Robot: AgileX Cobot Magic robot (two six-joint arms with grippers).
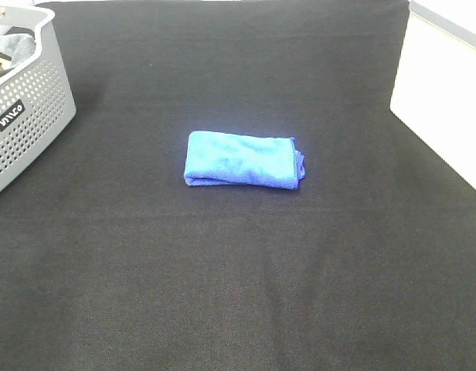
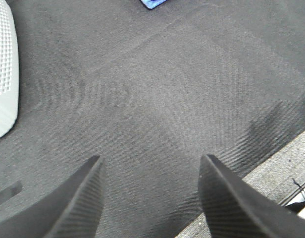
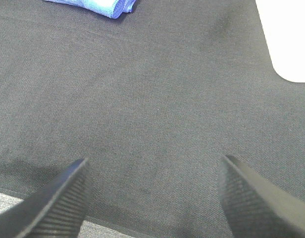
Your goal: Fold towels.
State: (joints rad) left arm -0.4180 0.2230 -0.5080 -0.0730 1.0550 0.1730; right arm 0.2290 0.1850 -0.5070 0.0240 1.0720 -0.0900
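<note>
The blue towel [image 1: 242,160] lies folded into a small thick rectangle on the black cloth, a little above the middle of the high view. No arm shows in the high view. In the left wrist view my left gripper [image 2: 150,163] is open and empty over bare black cloth, and only a corner of the towel [image 2: 153,4] shows at that view's edge. In the right wrist view my right gripper [image 3: 155,166] is open and empty, with a folded end of the towel [image 3: 100,6] well away from its fingertips.
A grey perforated basket [image 1: 25,108] with grey cloth inside stands at the far left; its wall shows in the left wrist view [image 2: 4,74]. A white surface [image 1: 443,100] borders the black cloth on the right. The cloth's near edge shows in both wrist views.
</note>
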